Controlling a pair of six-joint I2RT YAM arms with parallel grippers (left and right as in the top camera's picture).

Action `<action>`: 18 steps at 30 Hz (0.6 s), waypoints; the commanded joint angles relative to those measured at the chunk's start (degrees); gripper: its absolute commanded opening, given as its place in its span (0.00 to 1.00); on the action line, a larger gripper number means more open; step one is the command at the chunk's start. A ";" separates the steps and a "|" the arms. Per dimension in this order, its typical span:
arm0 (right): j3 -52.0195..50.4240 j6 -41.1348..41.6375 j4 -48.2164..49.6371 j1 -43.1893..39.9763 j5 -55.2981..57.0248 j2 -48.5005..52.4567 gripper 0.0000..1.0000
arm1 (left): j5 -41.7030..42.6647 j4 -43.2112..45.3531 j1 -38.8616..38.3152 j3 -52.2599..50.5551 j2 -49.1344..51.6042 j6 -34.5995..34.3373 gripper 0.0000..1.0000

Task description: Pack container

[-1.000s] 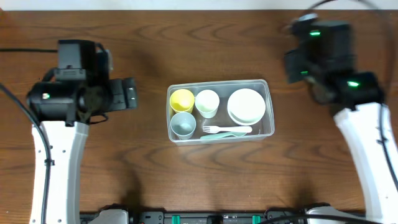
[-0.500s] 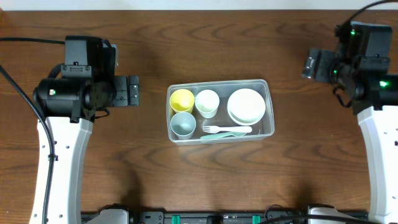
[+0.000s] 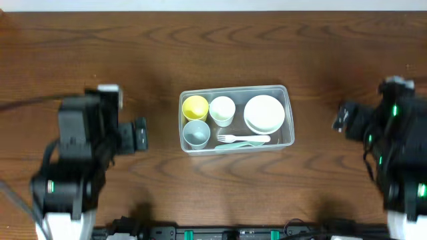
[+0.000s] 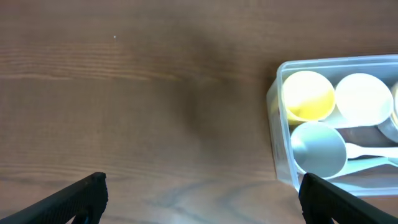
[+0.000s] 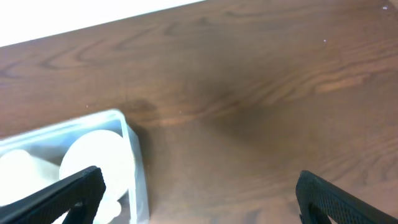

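Surface [image 3: 213, 47] of dark brown wood is seen across the whole overhead view, and everything else is carried on it. The left arm [image 3: 73, 167] is placed at 8 o'clock from the middle and the right arm [image 3: 400, 153] at 4 o'clock, both well apart from the things between them.

The container [image 3: 288, 120], a clear tub with rounded corners, is set at the centre of the surface with its long sides running from 9 to 3 o'clock. It is touched by neither arm.

Inside it, a white bowl [image 3: 264, 113] is held at the 3 o'clock end. A yellow cup [image 3: 195, 107] is lodged in the 10 o'clock corner, with a white cup [image 3: 221, 109] just beside it toward 3 o'clock. A grey-blue cup [image 3: 196, 133] is fitted into the 8 o'clock corner. A fork [image 3: 233, 139] and a spoon [image 3: 250, 143], both pale, are laid along the 6 o'clock wall, side by side.

The left hand [image 4: 202, 183] is spread wide and nothing is gripped; only bare wood is seen between its fingers, with the container off at 3 o'clock in the wrist view. The right hand [image 5: 199, 180] is likewise spread wide and nothing is gripped, the container's end being seen at 8 o'clock in its own view.
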 commanded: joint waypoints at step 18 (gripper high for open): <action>-22.51 1.68 0.09 -0.11 -7.50 -23.41 0.99 | 0.07 0.07 -0.13 -8.57 -24.13 -0.50 0.98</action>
